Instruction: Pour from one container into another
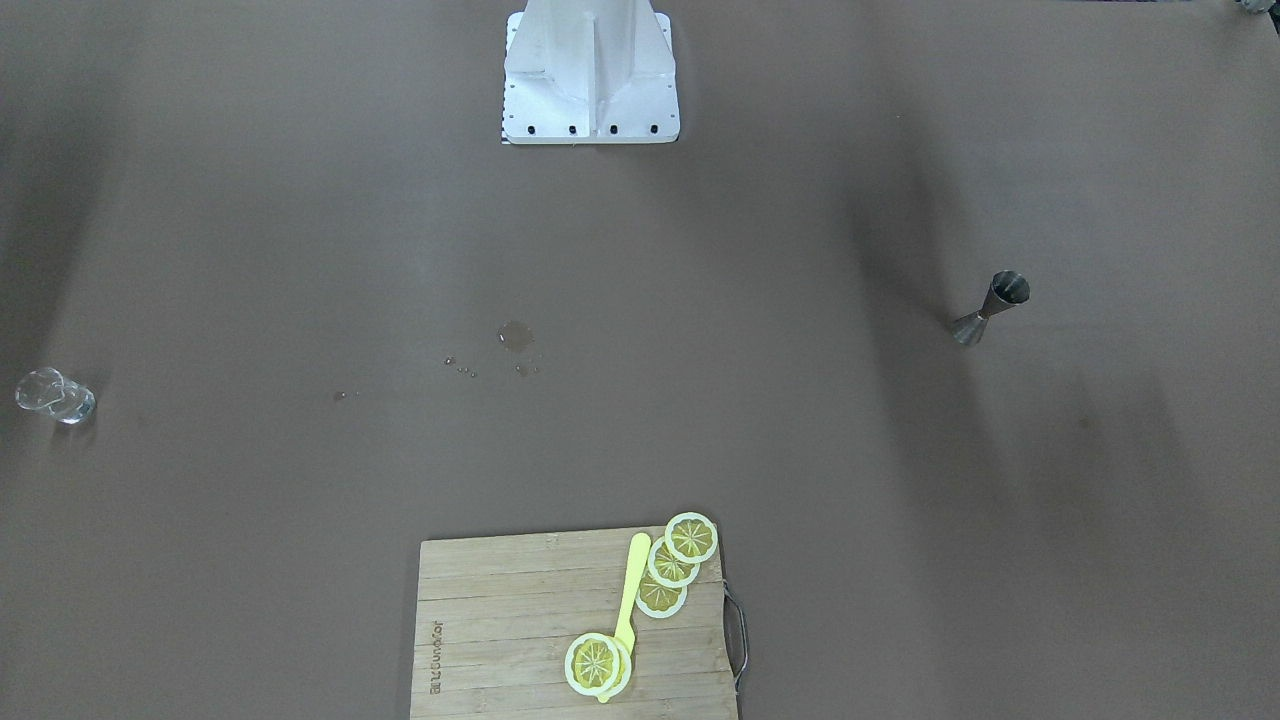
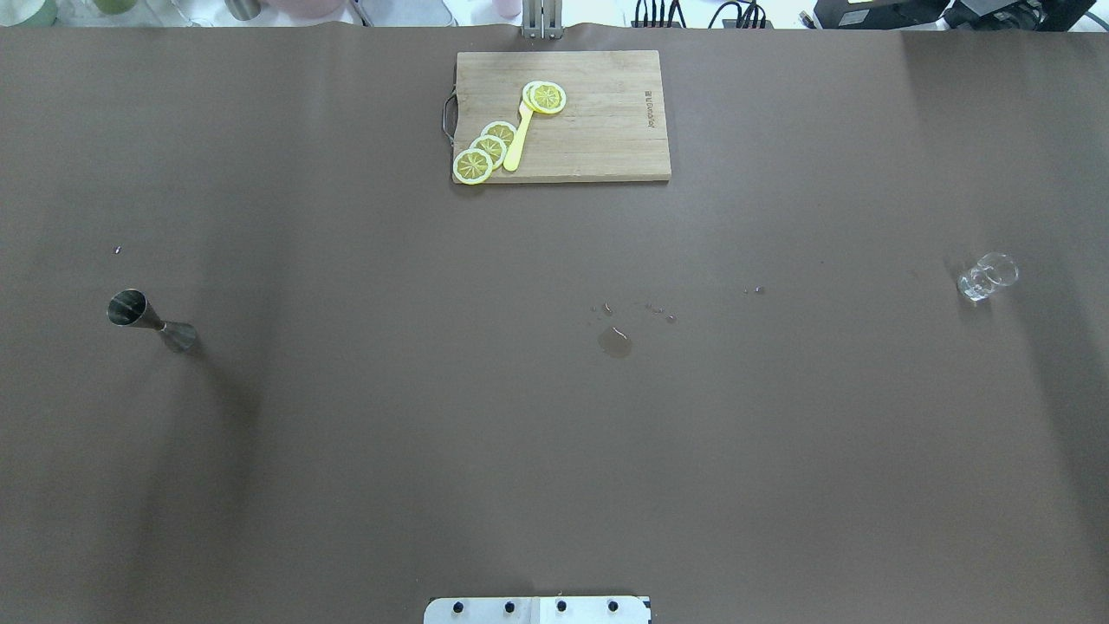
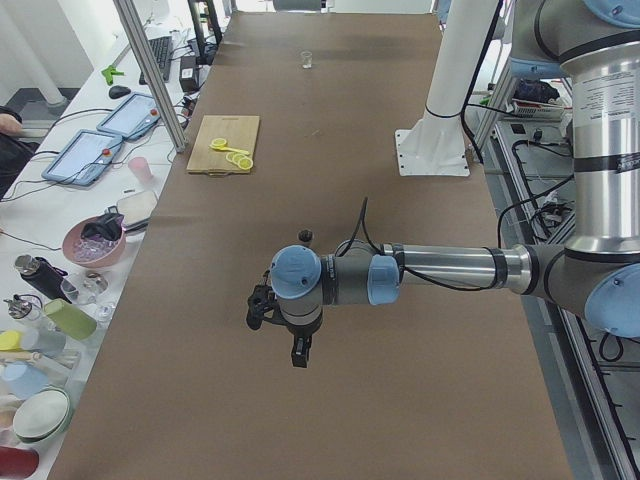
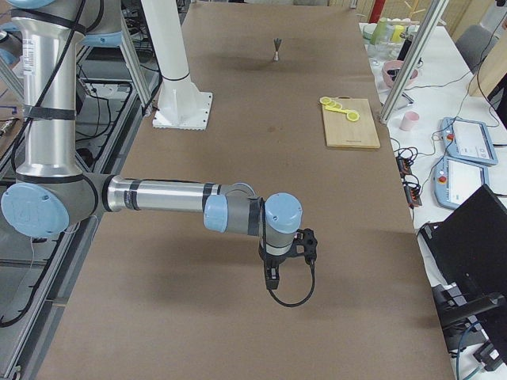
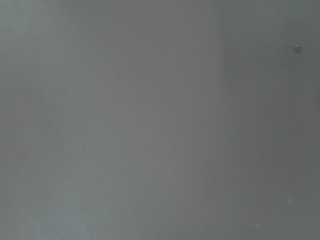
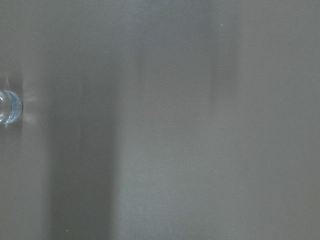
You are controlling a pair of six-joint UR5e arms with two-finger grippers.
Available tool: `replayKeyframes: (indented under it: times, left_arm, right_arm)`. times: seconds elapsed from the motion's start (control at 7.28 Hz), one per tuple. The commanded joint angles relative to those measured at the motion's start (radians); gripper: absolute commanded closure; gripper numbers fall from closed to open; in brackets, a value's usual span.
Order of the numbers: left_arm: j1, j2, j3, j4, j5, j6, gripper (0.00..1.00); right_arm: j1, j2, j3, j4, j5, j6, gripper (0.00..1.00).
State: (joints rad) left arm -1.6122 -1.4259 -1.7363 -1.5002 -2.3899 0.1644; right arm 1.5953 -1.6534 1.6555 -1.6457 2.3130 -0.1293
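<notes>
Grey metal jigger stood upright at the worktop's left end, glass cup at the far right. Left fingers hung near the jigger, and their spread could not be told; right fingers likewise. Best grasp was judged to be at the narrow waist, jigger kept level.

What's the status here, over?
Left gripper, right gripper: aloft, state unclear. Jigger, glass: upright, far apart, unheld. Puddle between them.
</notes>
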Motion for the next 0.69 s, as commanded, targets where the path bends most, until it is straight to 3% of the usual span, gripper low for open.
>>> replayKeyframes:
  times: [0.0, 0.55]
  left_arm:
    - [0.000, -0.001, 0.001, 0.000, 0.002, 0.000, 0.02]
    - [0.000, -0.001, 0.000, 0.000, 0.002, 0.000, 0.02]
  right_arm:
    - [0.000, 0.001, 0.000, 0.000, 0.000, 0.002, 0.00]
    - [0.000, 0.014, -0.005, -0.002, 0.017, 0.045, 0.00]
